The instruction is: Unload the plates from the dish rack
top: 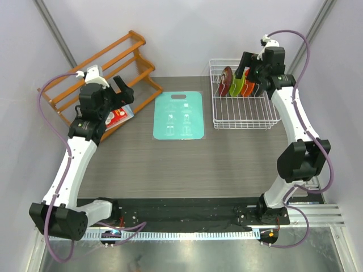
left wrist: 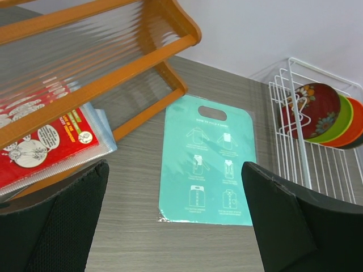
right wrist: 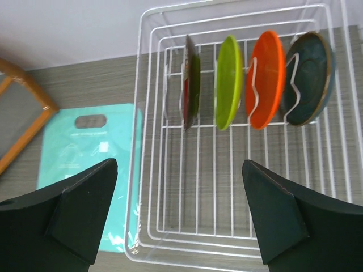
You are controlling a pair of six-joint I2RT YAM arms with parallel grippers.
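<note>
The white wire dish rack (top: 247, 111) stands at the table's back right. Four plates stand upright in a row in its far end: dark red floral (right wrist: 191, 82), lime (right wrist: 228, 82), orange (right wrist: 266, 79) and dark teal (right wrist: 309, 76). My right gripper (top: 250, 73) hovers above the plates, open and empty; in the right wrist view (right wrist: 178, 215) its fingers spread over the rack's bare near half (right wrist: 142, 170). My left gripper (top: 126, 95) is open and empty at the back left, above the table (left wrist: 176, 221). The left wrist view shows the rack (left wrist: 295, 153) with the red plate (left wrist: 315, 110) in front.
A flat teal board (top: 179, 115) with shirt-folding pictures lies between the two grippers. An orange-brown wooden slatted rack (top: 102, 71) stands at the back left, with a red printed packet (left wrist: 39, 136) lying in it, right by my left gripper.
</note>
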